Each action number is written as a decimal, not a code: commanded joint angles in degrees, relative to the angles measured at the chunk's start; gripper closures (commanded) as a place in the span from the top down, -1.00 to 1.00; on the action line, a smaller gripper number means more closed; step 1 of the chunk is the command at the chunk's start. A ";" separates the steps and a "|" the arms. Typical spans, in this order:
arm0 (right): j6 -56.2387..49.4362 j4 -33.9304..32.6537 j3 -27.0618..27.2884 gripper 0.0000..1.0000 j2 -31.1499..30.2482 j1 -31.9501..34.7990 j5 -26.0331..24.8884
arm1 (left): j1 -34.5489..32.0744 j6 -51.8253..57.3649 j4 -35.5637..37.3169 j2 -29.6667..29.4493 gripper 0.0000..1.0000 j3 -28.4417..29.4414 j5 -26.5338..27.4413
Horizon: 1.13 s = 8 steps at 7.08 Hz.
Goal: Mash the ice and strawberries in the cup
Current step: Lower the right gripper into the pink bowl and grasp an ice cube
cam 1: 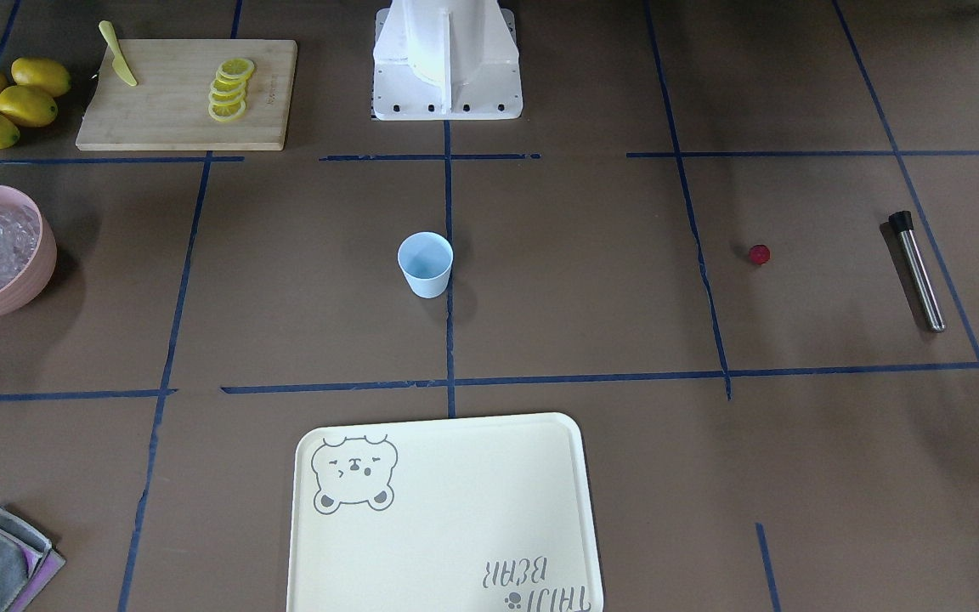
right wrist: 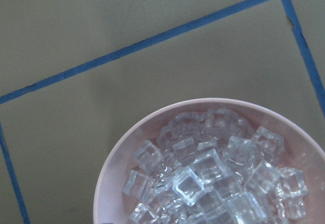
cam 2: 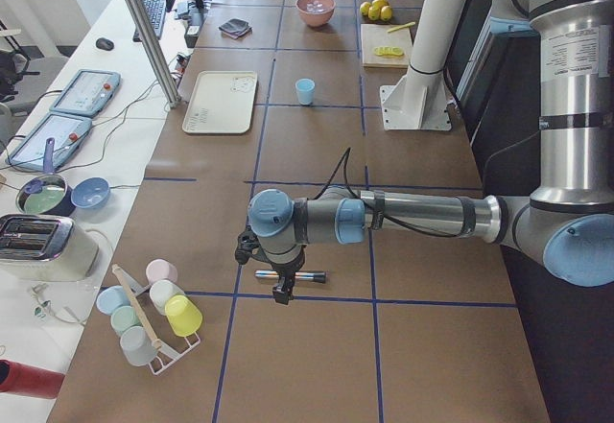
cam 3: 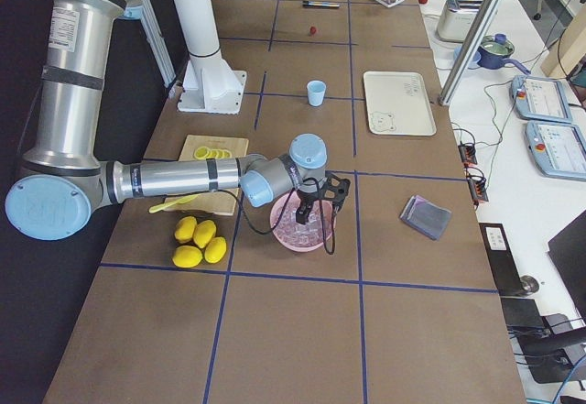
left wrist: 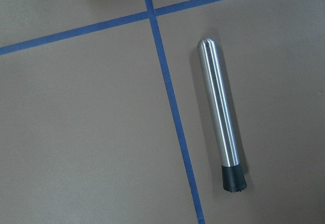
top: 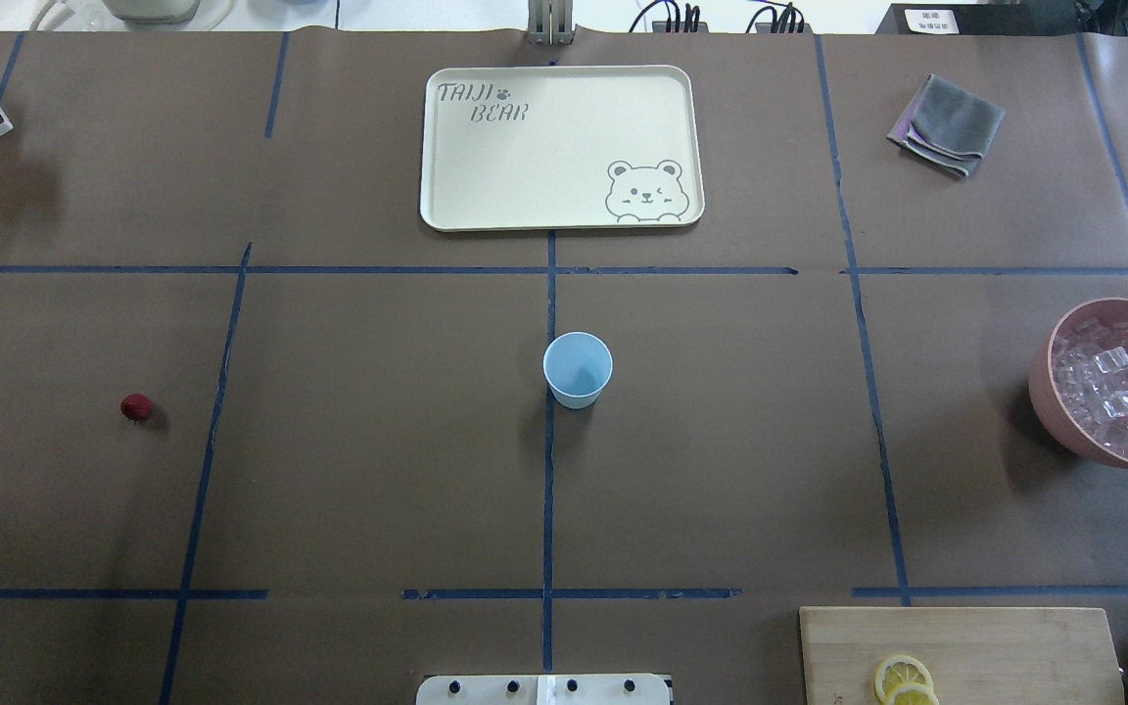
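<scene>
While the cup (top: 578, 370) stands upright, mouth up, strawberry (top: 136, 406) well apart

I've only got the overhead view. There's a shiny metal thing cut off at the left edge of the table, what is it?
Observer: A slim steel muddler rod with a black ribbed tip, lying flat beside a blue tape line.
Operator: Where's the left arm?
Observer: The left gripper hangs above that muddler in the exterior left view; it is open.
Operator: And the right?
Observer: The right gripper hangs over the round pink bowl of clear ice cubes.
</scene>
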 commanded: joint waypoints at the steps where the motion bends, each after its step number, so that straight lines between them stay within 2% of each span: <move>1: 6.98 0.76 0.91 0.89 -0.69 -4.13 -1.72 | 0.00 0.07 0.00 0.06 1.00 0.08 -0.07; 6: 8.48 0.76 0.74 0.78 -2.72 -7.84 -4.09 | -0.09 0.16 0.00 0.06 1.00 0.00 -0.07; 8: 8.57 0.68 0.56 0.58 -2.81 -8.19 -4.80 | 0.00 0.16 0.00 0.06 1.00 0.00 -0.07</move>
